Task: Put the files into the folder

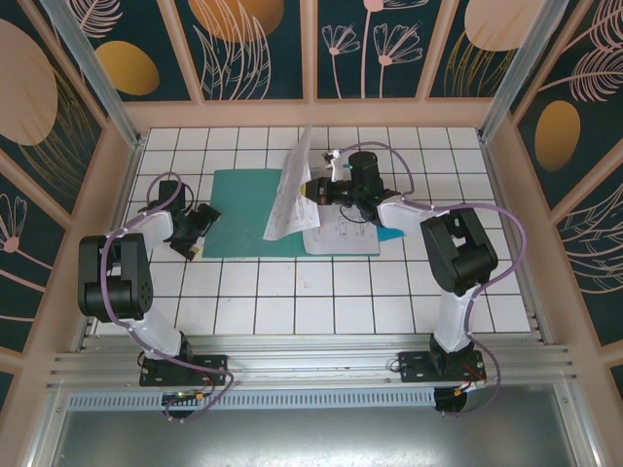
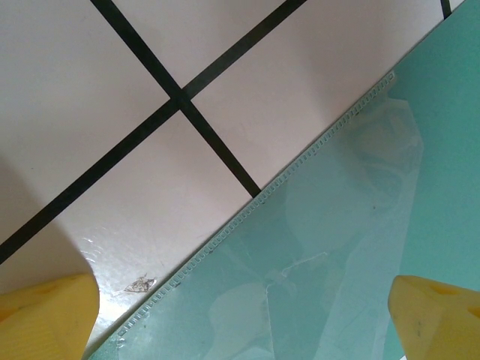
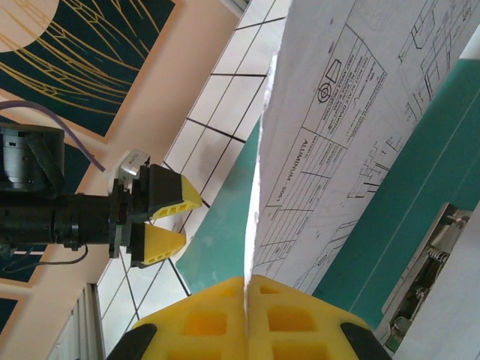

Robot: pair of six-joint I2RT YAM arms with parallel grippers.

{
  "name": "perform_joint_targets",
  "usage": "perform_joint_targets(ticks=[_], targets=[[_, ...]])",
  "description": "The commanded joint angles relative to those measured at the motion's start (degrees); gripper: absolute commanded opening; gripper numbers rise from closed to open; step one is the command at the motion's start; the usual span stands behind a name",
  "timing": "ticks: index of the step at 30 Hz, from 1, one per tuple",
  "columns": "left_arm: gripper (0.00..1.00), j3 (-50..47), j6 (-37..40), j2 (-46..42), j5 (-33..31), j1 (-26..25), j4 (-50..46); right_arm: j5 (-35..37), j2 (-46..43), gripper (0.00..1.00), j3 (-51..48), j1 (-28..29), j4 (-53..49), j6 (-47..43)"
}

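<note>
The right hand [image 1: 313, 190] is closed on one edge of a white sheet [image 1: 290, 195]. In the right wrist view its yellow fingers [image 3: 195, 326] meet on the paper, which stands up from the grip instead of lying flat. Judgement: the sheet is held raised so its free edge can be carried over the folder [image 1: 243, 209], which lies flat on the counter [image 1: 292, 292] directly ahead of this hand's fingertips. The other sheets [image 1: 346, 232] lie flat under this hand and its wrist, on top of the folder's right part. The left hand [image 1: 200, 232] is open at the folder's opposite side. Its fingers [image 2: 45, 315] are spread across the folder's edge, one over bare counter and one over the teal surface. Judgement: it is placed to steady or open the folder as the sheet arrives. Contact with the folder cannot be confirmed. Risk noted: a thin sheet gripped by a single edge may bow or fold as it is moved.
</note>
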Motion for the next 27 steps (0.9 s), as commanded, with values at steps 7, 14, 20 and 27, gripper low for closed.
perform_joint_targets(ticks=[7, 14, 20, 27], targets=[[0.99, -1.26, -0.55, 0.41, 4.51, -0.39, -0.65, -5.21, 3.18, 0.00, -1.05, 0.44, 6.93, 2.94], [0.99, -1.35, -0.35, 0.63, 4.78, -0.43, -0.66, -0.42, 7.28, 0.00, 3.48, 0.58, -5.12, 1.53], [0.99, -1.84, -0.28, 0.72, 5.10, -0.39, -0.41, 5.01, 9.31, 0.00, 7.20, 1.15, -14.57, 2.26], [0.99, -2.64, -0.69, 1.26, 6.26, -0.41, 0.81, 8.60, 12.29, 0.00, 15.18, 3.98, -22.08, 1.83]])
